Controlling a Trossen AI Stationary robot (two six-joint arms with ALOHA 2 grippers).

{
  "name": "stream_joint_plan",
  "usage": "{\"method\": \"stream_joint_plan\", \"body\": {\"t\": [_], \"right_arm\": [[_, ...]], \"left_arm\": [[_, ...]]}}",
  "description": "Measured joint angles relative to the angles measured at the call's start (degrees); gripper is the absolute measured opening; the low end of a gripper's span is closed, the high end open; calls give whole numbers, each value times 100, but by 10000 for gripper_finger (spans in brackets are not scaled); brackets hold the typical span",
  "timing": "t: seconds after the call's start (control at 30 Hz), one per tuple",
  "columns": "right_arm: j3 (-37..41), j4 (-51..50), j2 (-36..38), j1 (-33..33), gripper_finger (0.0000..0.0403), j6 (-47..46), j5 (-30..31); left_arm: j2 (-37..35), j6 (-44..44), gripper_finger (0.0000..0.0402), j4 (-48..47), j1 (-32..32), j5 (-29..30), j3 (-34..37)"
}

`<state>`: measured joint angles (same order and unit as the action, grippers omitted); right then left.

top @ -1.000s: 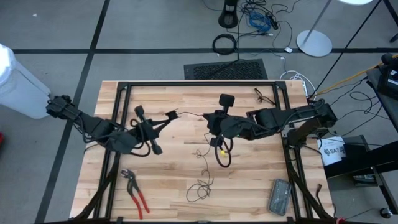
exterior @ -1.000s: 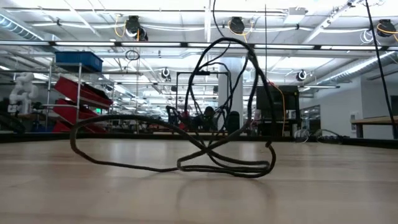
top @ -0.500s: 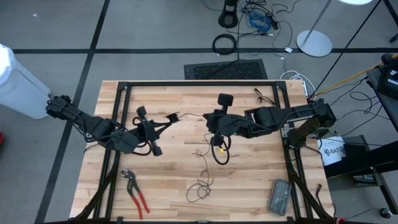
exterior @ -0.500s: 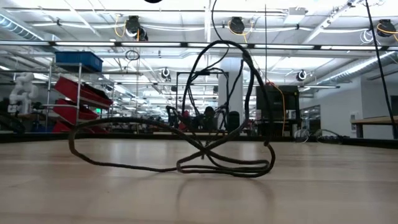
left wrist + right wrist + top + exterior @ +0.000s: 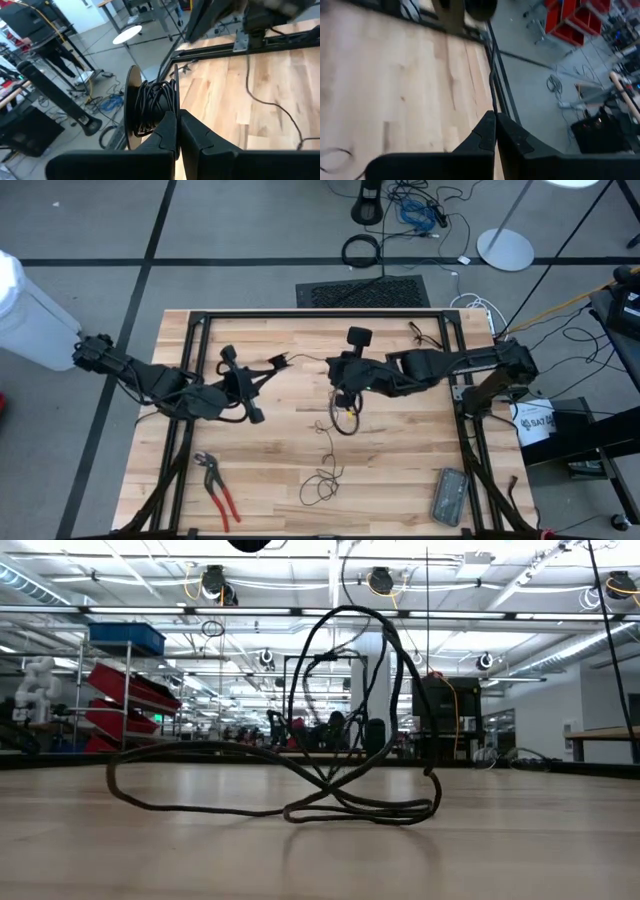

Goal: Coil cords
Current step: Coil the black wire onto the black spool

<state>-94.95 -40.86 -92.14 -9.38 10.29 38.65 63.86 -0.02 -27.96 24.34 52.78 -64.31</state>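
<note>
- Wooden planks form the desk [image 5: 400,460], framed in black metal, with a workshop hall seen beyond it in the low view.
- At the left gripper [image 5: 176,131] the fingers are pressed together; just ahead of their tips a spool [image 5: 150,107] wound with black cord is seen, and whether it is pinched or only touched cannot be told.
- At the right gripper [image 5: 345,395] the fingers are likewise pressed together; a strand appears to be caught there, and a dark cord is shown running up from between them in the right wrist view.
- The cord [image 5: 322,476] is run from beside the left fingers across to the right fingers, then hung below them as a loop and left in a loose tangle well in front of them on the desk.
- It is judged to be very light, limp and springy, so loops may be expected to kink and snag; a hold close to the last wound turn is thought best.
- Red-handled pliers [image 5: 218,488] and a grey device [image 5: 449,496] are left well apart from both sets of fingers.
- Print is seen on a white label [image 5: 535,423] beyond the desk's edge, but it cannot be read with certainty.
</note>
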Motion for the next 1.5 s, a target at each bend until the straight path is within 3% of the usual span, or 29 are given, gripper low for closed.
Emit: {"method": "stream_joint_plan", "body": {"t": [0.23,0.53,0.83,1.0,1.2,1.4,1.5], "right_arm": [[149,-246,0,32,0,-473,-395],[156,511,-7,-406,0,-631,-444],[152,232,-4,-1211,0,-1655,-402],[154,527,-1,-1543,0,-1588,-179],[154,581,-2,-1630,0,-1653,-274],[154,611,-2,-1622,0,-1262,-299],[154,778,-2,-1623,0,-777,-305]], "left_arm": [[50,-696,8,-201,-80,-232,0],[461,-387,8,-320,-57,-313,0],[518,-14,8,-222,-29,-488,0],[541,-298,8,-236,111,-1121,0],[699,-550,8,-252,470,-1151,0],[880,-348,8,-264,617,-1204,0],[962,-18,8,-237,619,-1671,0]]}}
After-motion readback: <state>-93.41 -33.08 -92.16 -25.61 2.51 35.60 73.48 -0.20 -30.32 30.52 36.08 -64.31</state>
